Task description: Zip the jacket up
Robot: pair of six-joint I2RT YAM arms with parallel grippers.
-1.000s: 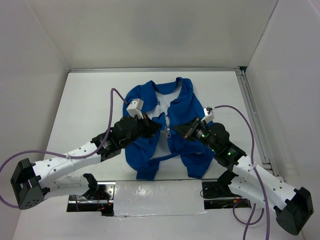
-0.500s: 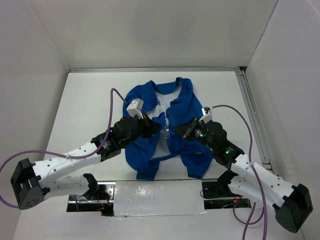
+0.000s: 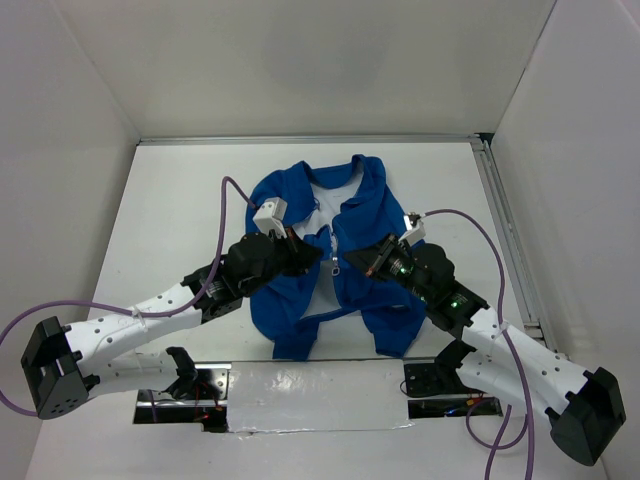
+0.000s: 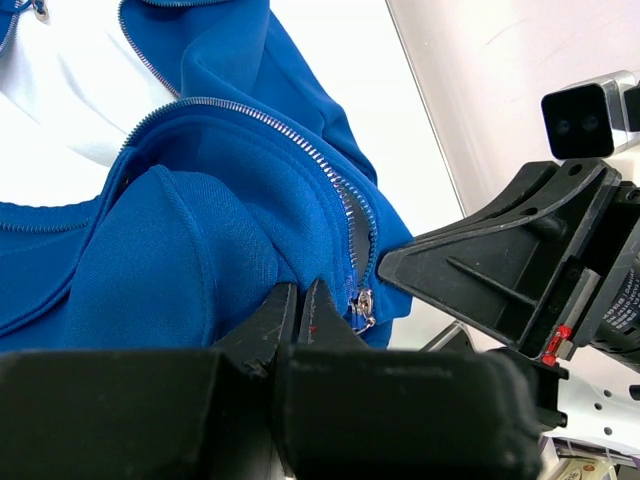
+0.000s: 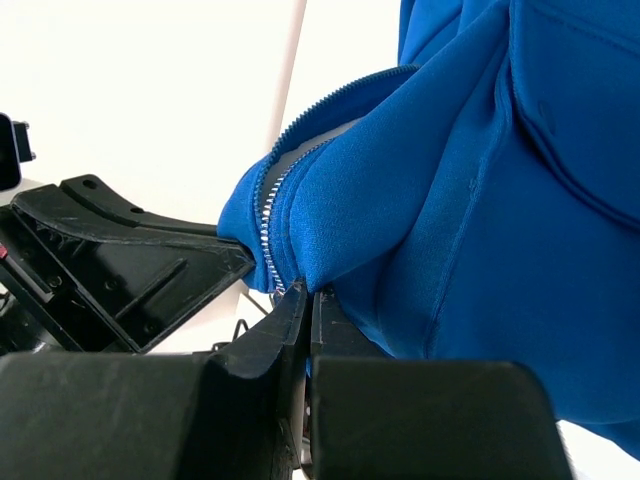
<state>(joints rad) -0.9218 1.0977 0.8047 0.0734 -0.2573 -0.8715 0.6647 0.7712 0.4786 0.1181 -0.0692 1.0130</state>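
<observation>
The royal-blue jacket (image 3: 370, 215) lies open on the white table, white lining (image 3: 325, 215) showing. My left gripper (image 3: 318, 256) is shut on the jacket's left front hem beside the silver zipper slider (image 4: 362, 303). In the left wrist view the closed jaws pinch blue fabric (image 4: 180, 250) just left of the slider. My right gripper (image 3: 350, 262) is shut on the right front edge at the zipper's bottom end (image 5: 272, 262). The two grippers almost touch at the jacket's lower middle. The right gripper's black finger (image 4: 490, 270) shows in the left wrist view.
The white table (image 3: 180, 200) is walled by white panels on three sides. A metal rail (image 3: 505, 230) runs along the right edge. Purple cables (image 3: 228, 215) loop over both arms. A taped strip (image 3: 320, 395) lies at the near edge between the arm bases.
My right gripper has barely moved, and the gap to the left gripper is nearly the same. The left arm and jacket are nearly unchanged.
</observation>
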